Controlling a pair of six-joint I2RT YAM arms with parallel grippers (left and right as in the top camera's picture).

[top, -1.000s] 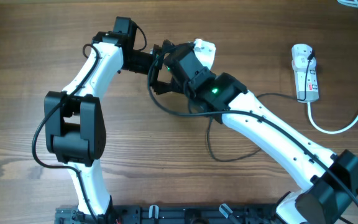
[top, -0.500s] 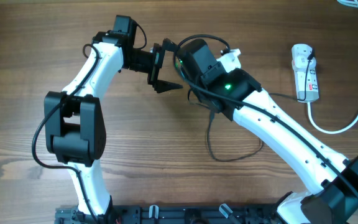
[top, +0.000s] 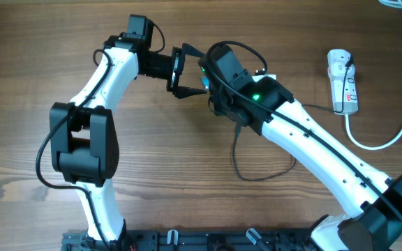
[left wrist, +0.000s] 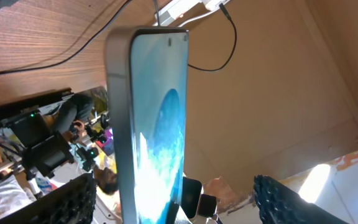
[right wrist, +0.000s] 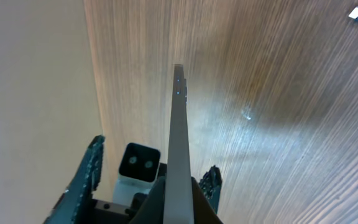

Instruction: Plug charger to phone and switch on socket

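Phone (left wrist: 148, 124) is held in the air, its edge clamped in the right gripper (right wrist: 178, 202). It sits between the spread jaws of the left gripper (top: 192, 72), which aren't pinching it. Looks like a handover. Charger (top: 232, 157) seems plugged in, its cable lying on the wood; socket (top: 343, 82) is well off to the right. Next, the left needs to close squarely on the phone.

Overhead straight down over the table (top: 40, 42); left wrist close on the phone (left wrist: 157, 118), face-on, right wrist edge-on.
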